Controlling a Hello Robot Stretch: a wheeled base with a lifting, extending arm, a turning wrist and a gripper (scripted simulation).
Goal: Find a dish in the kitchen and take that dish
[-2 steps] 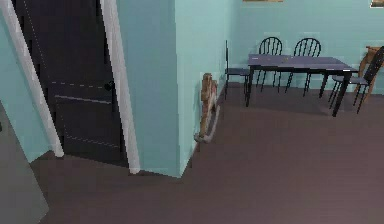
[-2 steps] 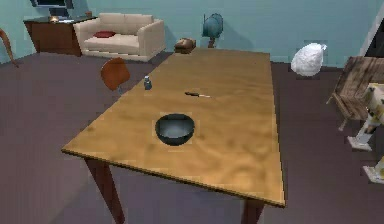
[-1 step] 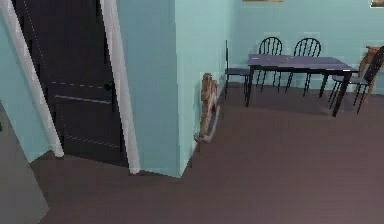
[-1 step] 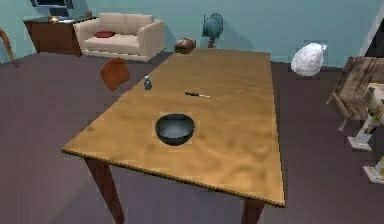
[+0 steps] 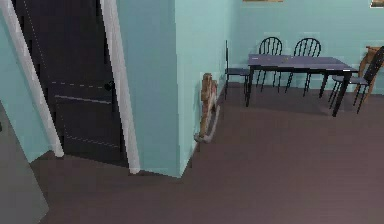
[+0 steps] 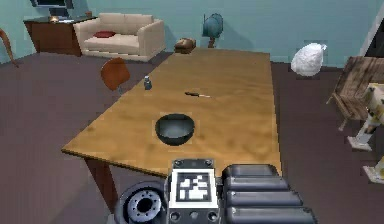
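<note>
Dish [image 6: 174, 128], a dark round bowl, stands upright on the wooden bench [image 6: 240, 110], close to the bench's near edge and about midway along it, with bare wood all round it. A thin dark utensil [image 6: 196, 95] lies farther in, toward the middle of the bench and apart from the dish. A small dark object [image 6: 148, 84] stands near the left edge, where a brown chair [image 6: 114, 72] is drawn up. The gripper [image 6: 140, 205] shows as a dark rounded body at the arm side view's bottom edge, left of a white marker square [image 6: 195, 190]. Its far end cannot be made out, so I cannot tell whether it holds anything. The dish looks stiff and smooth, probably glazed ware or glass. I judge it light enough for one gripper but slippery at the wall and liable to chip or break if it drops or knocks the bench. The rim is the sensible place to take hold, with one finger inside the wall and one outside. The side facing the near edge suits best, since it is the shortest reach and keeps clear of the utensil. A level lift should stop it tipping out.
</note>
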